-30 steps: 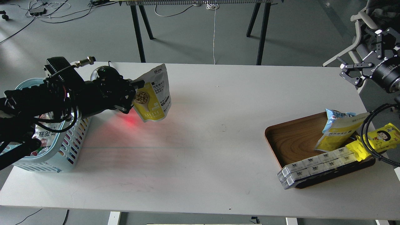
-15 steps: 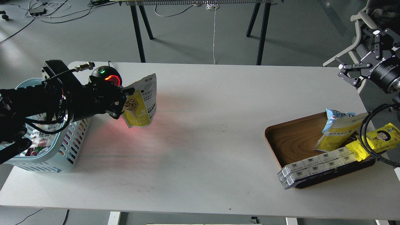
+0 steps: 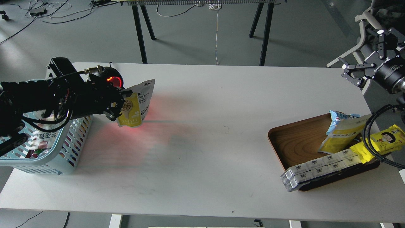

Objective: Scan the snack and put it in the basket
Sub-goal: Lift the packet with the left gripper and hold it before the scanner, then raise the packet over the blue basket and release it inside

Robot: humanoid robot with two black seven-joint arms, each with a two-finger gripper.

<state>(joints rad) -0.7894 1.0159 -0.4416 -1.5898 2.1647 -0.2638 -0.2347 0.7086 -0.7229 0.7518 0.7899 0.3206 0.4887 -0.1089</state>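
A: Fingers of your left gripper [image 3: 121, 106] were pinched on the snack's [image 3: 136, 104] left edge, so the pouch hung out to their right, above the table [image 3: 208, 133], clear of it, w/ red scanner light on its lower part.

B: And its long axis?

A: Roughly upright, top tipped right. The basket [image 3: 68, 155] sat just left of the pouch, under your left arm, so the drop looked like a short carry leftward over the rim, then release. Left arm was the nearer one by far.

B: Right side?

A: Right gripper [image 3: 364, 68] hung off the table's far right corner, fingers spread, holding nothing, well apart from everything.

B: Materials?

A: Snack was a thin, glossy flexible pouch, white top, yellow front w/ a round nut pic; prob. swings if you move fast. Basket was light blue plastic, slotted lattice walls, solid rim, already holding other packets. Scanner [image 3: 111, 79] behind the pouch was a dark rounded unit w/ a red glow. Table was matte white.
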